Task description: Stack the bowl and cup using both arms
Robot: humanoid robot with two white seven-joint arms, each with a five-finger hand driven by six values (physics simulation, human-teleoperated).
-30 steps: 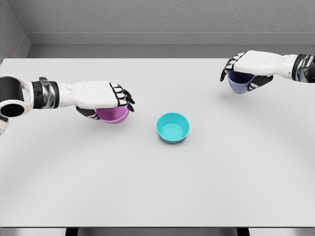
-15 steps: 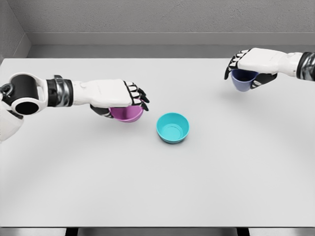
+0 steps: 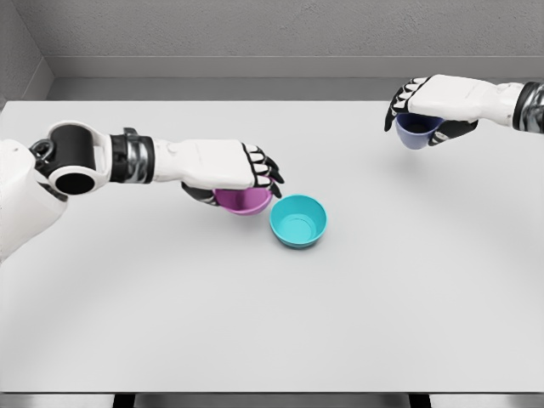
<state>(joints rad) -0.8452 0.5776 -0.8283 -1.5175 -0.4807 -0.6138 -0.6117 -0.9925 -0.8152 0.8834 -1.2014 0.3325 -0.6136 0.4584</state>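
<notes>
Head view: left hand [image 3: 223,164], fingers clasping the purple bowl [image 3: 244,201], has carried it rightward until it is just beside the teal bowl [image 3: 298,221] on the table [image 3: 272,323]. Right hand [image 3: 433,100] grips the blue cup [image 3: 416,132], raised slightly at far right.

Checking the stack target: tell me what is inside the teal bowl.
Nothing: the teal bowl shows a bare interior. The left hand holds the purple bowl beside it; that bowl's inside is covered.
</notes>
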